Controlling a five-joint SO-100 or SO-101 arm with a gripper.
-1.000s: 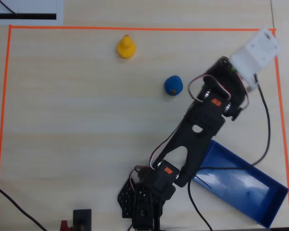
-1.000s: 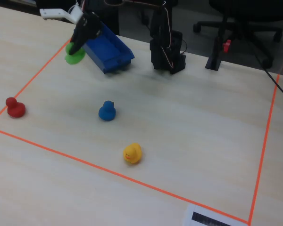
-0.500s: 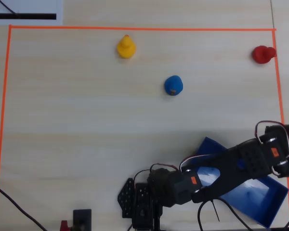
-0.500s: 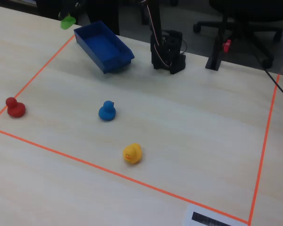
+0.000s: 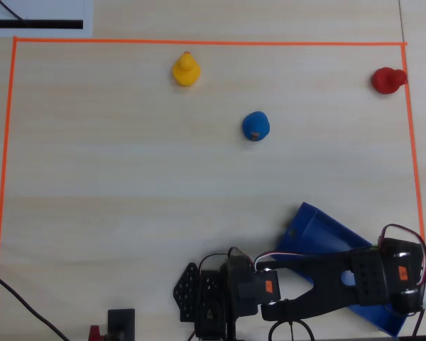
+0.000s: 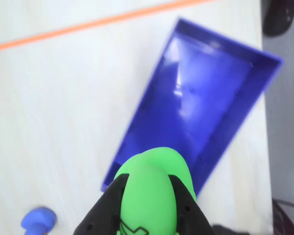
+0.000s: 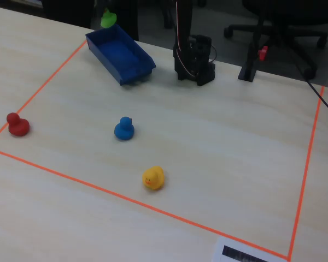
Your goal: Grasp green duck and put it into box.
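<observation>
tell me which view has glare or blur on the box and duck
Wrist view: the green duck is close and soft-focused in the gripper; pale glare streaks the box floor. Fixed view: the duck is small and smeared. Overhead view: the arm hides most of the box.

Pale wood desk [image 7: 218,147], orange tape outline [image 7: 101,188] marking work area. Blue box [image 7: 120,54] at 11 o'clock, lying at angle just inside tape, empty as far as visible. Green duck [image 7: 109,19] held in air above box's far end, clear of its walls; jaws mostly out of frame. Black arm base [image 7: 195,57] at 12 o'clock, near box. Blue duck [image 7: 124,129] left of centre. Yellow duck [image 7: 153,178] at 7 o'clock, near front tape. Red duck [image 7: 17,124] at 9 o'clock, in tape corner.
</observation>
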